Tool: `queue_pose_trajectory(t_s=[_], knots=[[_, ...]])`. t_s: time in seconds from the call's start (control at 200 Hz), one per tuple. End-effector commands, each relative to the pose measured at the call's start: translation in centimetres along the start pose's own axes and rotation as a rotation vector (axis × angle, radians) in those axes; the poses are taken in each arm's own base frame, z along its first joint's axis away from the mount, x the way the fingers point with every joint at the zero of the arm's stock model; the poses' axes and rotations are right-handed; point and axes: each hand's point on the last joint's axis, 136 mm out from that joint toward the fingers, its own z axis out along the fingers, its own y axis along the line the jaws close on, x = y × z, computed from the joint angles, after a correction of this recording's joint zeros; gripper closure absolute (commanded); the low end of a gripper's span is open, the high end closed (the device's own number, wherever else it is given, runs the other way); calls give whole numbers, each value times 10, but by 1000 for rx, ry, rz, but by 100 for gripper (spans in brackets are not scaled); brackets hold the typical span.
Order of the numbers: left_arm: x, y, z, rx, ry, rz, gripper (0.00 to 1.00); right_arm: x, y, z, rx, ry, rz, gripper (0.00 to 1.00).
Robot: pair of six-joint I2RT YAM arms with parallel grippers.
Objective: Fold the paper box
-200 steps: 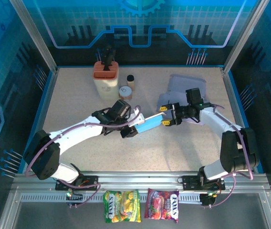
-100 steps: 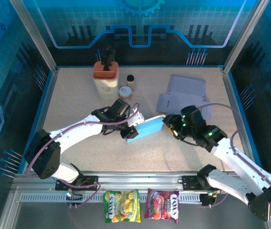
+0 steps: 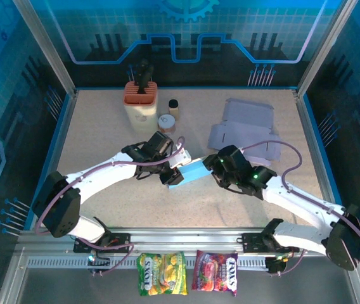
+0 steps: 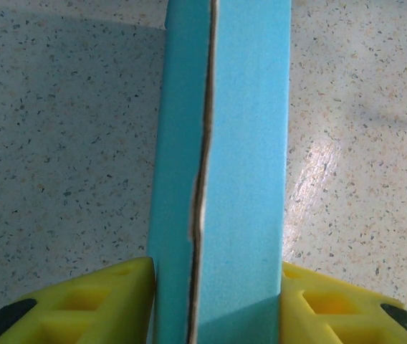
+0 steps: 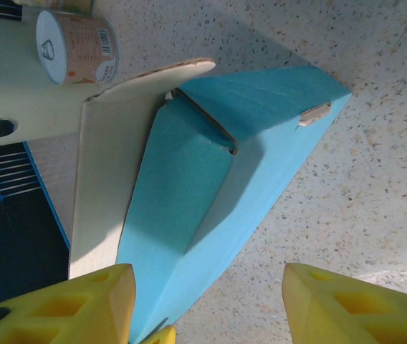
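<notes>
The paper box [image 3: 194, 171] is light blue, partly folded, and sits mid-table held off its left end. My left gripper [image 3: 175, 174] is shut on it. In the left wrist view both yellow fingers [image 4: 82, 304] press the box's [image 4: 225, 179] two sides. My right gripper [image 3: 217, 166] sits at the box's right end. In the right wrist view the right gripper [image 5: 207, 304] is open, with the box [image 5: 211, 179] and its pale inner flap [image 5: 110, 165] lying by its left finger [image 5: 74, 304]. Bare table separates the box from the other finger [image 5: 354, 304].
A cream holder with an orange top [image 3: 141, 104], a small can [image 3: 166, 122] and a dark-capped bottle [image 3: 173, 106] stand behind the left arm. Flat grey-lilac box blanks [image 3: 243, 126] lie at the back right. Two snack bags [image 3: 161, 273] hang at the front rail.
My right arm has swung away from the flat blanks, down and left to the blue box's right end. My left gripper has kept the box almost in place.
</notes>
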Motion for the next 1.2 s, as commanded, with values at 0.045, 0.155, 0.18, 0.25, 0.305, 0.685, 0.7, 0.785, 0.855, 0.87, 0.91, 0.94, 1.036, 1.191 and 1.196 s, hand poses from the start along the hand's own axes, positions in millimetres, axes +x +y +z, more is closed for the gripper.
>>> queue_pose_trajectory(t_s=[0.045,0.155,0.18,0.25,0.305,0.685,0.7,0.785,0.855,0.87,0.91,0.94,1.036,1.191,1.196], knots=[[-2,-2,-1,21,11,-14,56,1,3,12,-3,-9,38,46],[-3,-2,-2,19,11,-10,54,2,-12,20,45,-6,53,51],[-3,-1,-2,17,12,-11,54,3,-17,21,60,-4,62,54],[-2,-1,-3,15,14,-10,52,4,-29,21,107,-1,78,58],[-3,-1,-4,12,10,-8,51,5,-35,19,146,-1,76,61],[-3,-2,-2,12,17,5,48,15,-61,21,381,48,97,72],[-3,-2,-2,12,20,7,48,16,-61,21,385,49,97,72],[-2,-1,-2,6,22,6,49,17,-66,18,432,54,94,76],[-3,-1,-2,4,18,8,49,17,-58,14,429,56,90,78],[-3,-1,-2,2,19,7,50,17,-58,13,434,57,91,78],[-3,-1,-2,1,18,8,50,17,-57,13,430,59,89,79],[-3,-1,-3,-2,17,8,51,17,-56,12,427,61,87,80],[-3,0,-3,-3,16,9,53,16,-48,11,398,76,61,83],[-2,-2,-4,2,21,21,58,6,-15,0,302,159,-165,65],[-1,-2,-4,3,22,21,58,6,-14,-1,298,161,-175,64]])
